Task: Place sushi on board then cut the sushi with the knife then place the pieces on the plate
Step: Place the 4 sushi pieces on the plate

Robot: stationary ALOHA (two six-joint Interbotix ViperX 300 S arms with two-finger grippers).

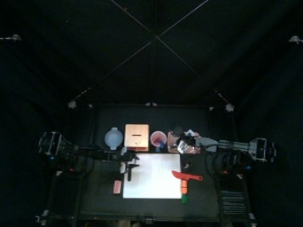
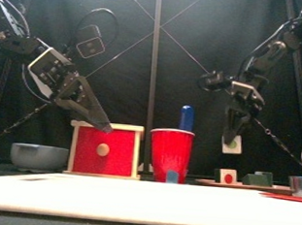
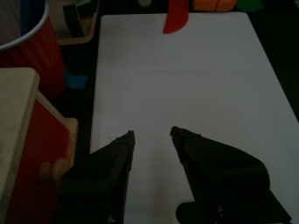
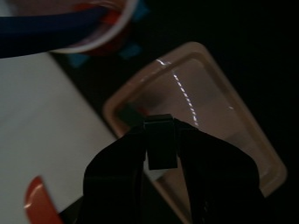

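The white board lies mid-table with a red knife on its right part. My left gripper hovers open over the board's left end, nothing between its jaws. Behind the board stands a red cup holding a blue knife. My right gripper hangs above the pink tray, right of the cup, and holds a white block with a green dot. A small dark green block sits low at the right. A green bit lies by the board's front right corner.
A wooden box with a red drawer front stands left of the cup, and a blue-grey bowl left of that. An orange toy lies by the board's right edge.
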